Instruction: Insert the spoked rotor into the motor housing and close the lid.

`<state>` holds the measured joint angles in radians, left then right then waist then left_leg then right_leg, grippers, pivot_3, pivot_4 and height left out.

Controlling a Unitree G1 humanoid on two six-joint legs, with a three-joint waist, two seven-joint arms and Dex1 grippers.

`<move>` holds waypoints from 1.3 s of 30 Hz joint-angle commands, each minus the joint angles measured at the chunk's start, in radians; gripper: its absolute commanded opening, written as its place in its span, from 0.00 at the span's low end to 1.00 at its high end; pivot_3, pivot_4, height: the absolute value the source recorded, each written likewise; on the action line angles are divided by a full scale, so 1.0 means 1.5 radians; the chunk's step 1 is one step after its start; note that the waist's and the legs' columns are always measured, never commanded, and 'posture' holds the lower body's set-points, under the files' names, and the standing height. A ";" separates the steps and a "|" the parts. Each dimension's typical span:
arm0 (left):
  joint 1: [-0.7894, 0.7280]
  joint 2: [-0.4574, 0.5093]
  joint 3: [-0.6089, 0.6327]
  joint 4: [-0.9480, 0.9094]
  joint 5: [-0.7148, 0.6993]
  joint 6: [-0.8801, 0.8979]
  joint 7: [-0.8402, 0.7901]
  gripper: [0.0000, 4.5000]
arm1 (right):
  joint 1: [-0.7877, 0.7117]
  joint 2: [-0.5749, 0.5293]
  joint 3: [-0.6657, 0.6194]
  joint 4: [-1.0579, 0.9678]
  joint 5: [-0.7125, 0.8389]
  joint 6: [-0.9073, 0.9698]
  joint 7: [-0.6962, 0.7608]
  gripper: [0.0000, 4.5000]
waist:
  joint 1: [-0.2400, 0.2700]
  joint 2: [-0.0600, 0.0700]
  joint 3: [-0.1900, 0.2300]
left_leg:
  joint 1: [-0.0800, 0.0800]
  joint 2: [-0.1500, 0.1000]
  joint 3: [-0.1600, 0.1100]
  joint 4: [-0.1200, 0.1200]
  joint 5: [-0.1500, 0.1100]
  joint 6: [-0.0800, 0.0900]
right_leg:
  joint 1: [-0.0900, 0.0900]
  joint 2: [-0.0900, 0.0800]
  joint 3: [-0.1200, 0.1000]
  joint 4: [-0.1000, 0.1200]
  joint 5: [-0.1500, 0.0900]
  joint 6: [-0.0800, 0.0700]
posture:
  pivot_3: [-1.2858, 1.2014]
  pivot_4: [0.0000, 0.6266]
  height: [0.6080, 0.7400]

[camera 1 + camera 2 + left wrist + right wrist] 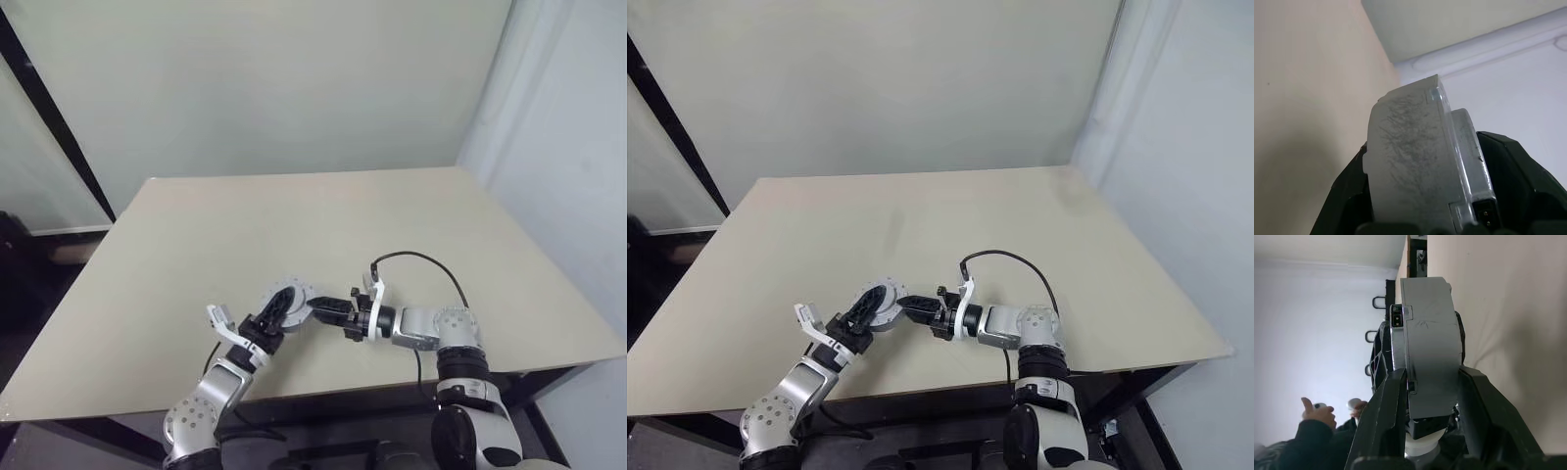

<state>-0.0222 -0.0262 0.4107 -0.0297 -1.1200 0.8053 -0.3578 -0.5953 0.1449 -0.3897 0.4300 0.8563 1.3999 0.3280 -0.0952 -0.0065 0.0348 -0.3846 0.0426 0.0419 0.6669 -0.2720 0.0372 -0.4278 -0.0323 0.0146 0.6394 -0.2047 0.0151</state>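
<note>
A: Where's the motor housing (290, 297) just now?

B: Lifted off the desk (323, 225), near the desk's front edge and a little left of the middle, turned on its side with its round face up toward the head camera. The right tool (320, 308) has it — in the right wrist view its two black fingers (1382, 418) sit on either side of the grey body, closed on it.

A: And the left tool (277, 313)?

B: Beside the housing on its left, fingers around the rim. The left wrist view shows grey metal between its pads, but I can't tell whether they press on it or stand just clear.

A: So which step is this?

B: My reading — a two-handed hold, or a handover, of the housing. I can't pick out the spoked rotor or the lid as separate pieces, so whether the lid is already on I can't say.

A: What does the next move call for?

B: One tool gripping firmly before the other lets go, and the housing kept level with its face up, or it could slip and drop.

A: Room?

B: Plenty. Behind the housing the desk is bare right back to the wall. The front edge is close, though, so any set-down should go farther in.
</note>
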 commanded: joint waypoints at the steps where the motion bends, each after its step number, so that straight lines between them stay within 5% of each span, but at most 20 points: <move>1: 0.000 0.000 -0.031 -0.012 0.011 0.001 0.006 0.57 | -0.016 0.032 0.024 -0.042 0.011 -0.037 0.014 0.27 | 0.000 0.000 0.000 | 0.000 0.000 0.000 0.000 0.000 0.000 | 0.000 0.000 0.000 0.000 0.000 0.000 | 0.52 0.00 1.00; 2: 0.000 -0.002 -0.031 -0.012 0.010 -0.003 0.006 0.57 | -0.014 0.032 0.025 -0.043 0.009 -0.048 0.012 0.27 | 0.000 0.000 0.000 | 0.000 0.000 0.000 0.000 0.000 0.000 | 0.000 0.000 0.000 0.000 0.000 0.000 | 0.52 0.00 1.00; 11: -0.005 -0.020 -0.025 -0.005 0.005 -0.037 0.012 0.46 | -0.007 0.026 0.028 -0.059 0.041 -0.039 0.040 0.99 | 0.000 0.000 0.000 | 0.000 0.000 0.000 0.000 0.000 0.000 | 0.000 0.000 0.000 0.000 0.000 0.000 | 0.52 0.00 1.00; 16: -0.013 -0.023 -0.016 -0.002 0.010 -0.067 0.013 0.46 | -0.010 0.033 0.010 -0.045 0.027 -0.084 -0.002 1.00 | 0.000 0.000 0.000 | 0.000 0.000 0.000 0.001 0.000 0.000 | 0.000 0.000 0.000 0.000 0.000 0.000 | 0.52 0.00 1.00; 21: -0.038 -0.007 0.015 -0.006 0.030 -0.135 0.025 0.46 | 0.028 -0.006 0.142 -0.119 -0.074 -0.211 0.045 1.00 | -0.001 0.000 0.000 | -0.001 0.000 0.000 0.001 0.000 0.000 | 0.000 0.000 0.000 0.000 0.000 0.000 | 0.52 0.00 1.00; 30: -0.106 0.080 0.036 0.066 0.205 -0.318 0.055 0.46 | 0.092 -0.111 0.389 -0.167 -0.325 -0.589 0.186 1.00 | 0.002 -0.001 0.001 | -0.001 -0.001 0.000 0.001 0.000 0.000 | 0.000 0.001 0.000 0.000 0.000 0.000 | 0.52 0.00 1.00; 39: -0.161 0.137 0.023 0.203 0.348 -0.435 0.054 0.46 | 0.103 -0.161 0.466 -0.135 -0.441 -0.789 0.250 1.00 | 0.017 -0.002 0.001 | -0.002 -0.001 0.000 0.002 0.000 0.000 | 0.000 0.001 0.000 0.000 0.000 0.000 | 0.52 0.00 1.00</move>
<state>-0.2121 0.1591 0.4502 0.2965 -0.6173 0.2086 -0.2580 -0.4287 -0.0924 0.3029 0.2345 0.2146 0.2693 0.6839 -0.0702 -0.0101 0.0358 -0.3878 0.0409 0.0426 0.6699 -0.2718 0.0365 -0.4280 -0.0316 0.0145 0.6394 -0.2046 0.0151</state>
